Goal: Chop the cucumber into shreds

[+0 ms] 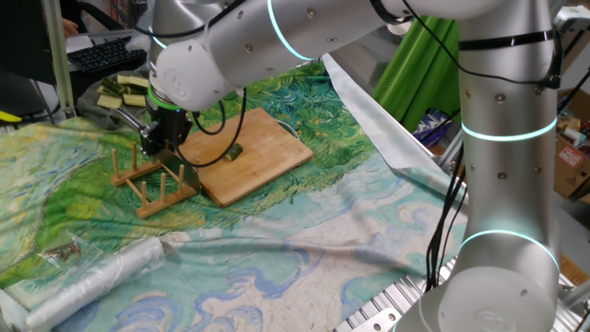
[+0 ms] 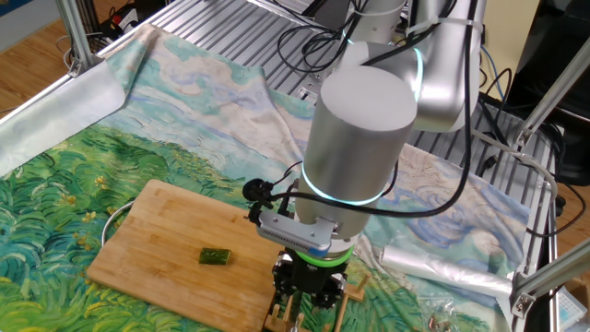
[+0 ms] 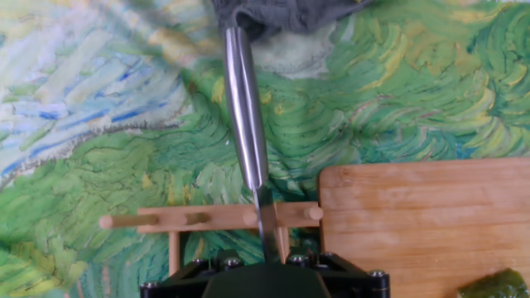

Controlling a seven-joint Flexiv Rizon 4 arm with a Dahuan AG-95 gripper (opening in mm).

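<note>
A tablecloth [image 1: 304, 240] printed with swirling green, blue and cream brushstrokes covers the table, rumpled into folds at its edges. On it lies a bamboo cutting board [image 2: 166, 244], flat, pale and fine-grained, with rounded corners. The cucumber [image 2: 215, 256] sits on that board, a small stubby chunk with dark glossy skin, alone near the board's middle.

Just off the board's edge stands a wooden rack [image 1: 152, 180] of light dowels: upright pegs rising from two rails. From the other fixed view the gripper [image 2: 309, 293] hangs over this rack, pointing straight down, with the cucumber at about ten o'clock from it and well apart. The black fingers hang beneath a broad grey cylindrical wrist ringed with a glowing teal band.

In the hand view a knife [image 3: 246, 116] runs from twelve o'clock down to the gripper at six: a smooth, tapering steel handle, then a thin blade seen edge-on, crossing the rack's rail. The blade seems to pass between the jaws, which stand partly apart, but I cannot tell whether they press on it or merely flank it.

At about eleven o'clock from the rack in the fixed view, pale-and-dark green sticks [image 1: 124, 88] lie heaped, and a crinkled roll of clear plastic [image 1: 97, 277] lies at seven o'clock.
</note>
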